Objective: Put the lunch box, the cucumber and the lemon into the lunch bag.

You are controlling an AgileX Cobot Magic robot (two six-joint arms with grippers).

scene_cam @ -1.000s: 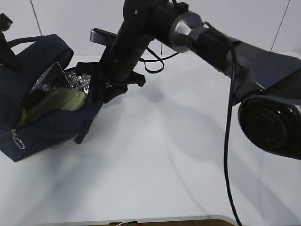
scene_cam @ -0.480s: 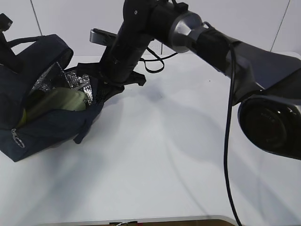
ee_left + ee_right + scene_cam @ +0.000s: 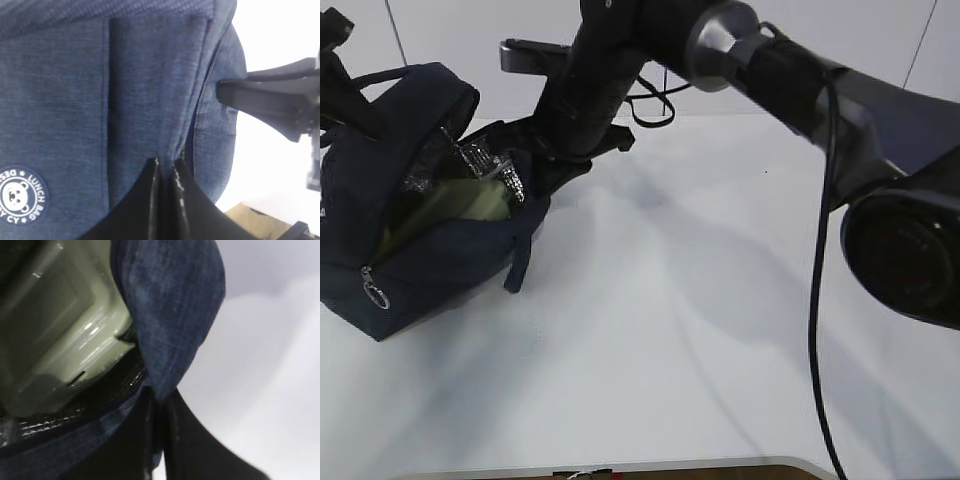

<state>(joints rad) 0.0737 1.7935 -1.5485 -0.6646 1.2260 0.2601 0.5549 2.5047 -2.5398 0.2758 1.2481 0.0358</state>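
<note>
The dark navy lunch bag (image 3: 420,260) lies on its side at the table's left, mouth open and silver lining showing. The sage-green lunch box (image 3: 460,205) sits inside it; its lid fills the upper left of the right wrist view (image 3: 55,335). A sliver of yellow, maybe the lemon (image 3: 382,240), shows by the box. The cucumber is hidden. My right gripper (image 3: 159,405) is shut on the bag's rim fabric (image 3: 170,315), at the right of the mouth in the exterior view (image 3: 535,165). My left gripper (image 3: 166,167) is shut on a fold of the bag's outer fabric (image 3: 150,90).
The white table (image 3: 670,330) stretches from the bag to the front and right. The right arm (image 3: 770,70) reaches across from the right over the table's back. A zipper ring pull (image 3: 378,296) hangs at the bag's front lower corner.
Both grippers have lifted and tugged the bag's rim up; the bag has shifted slightly right and stands higher, its mouth a little narrower.
</note>
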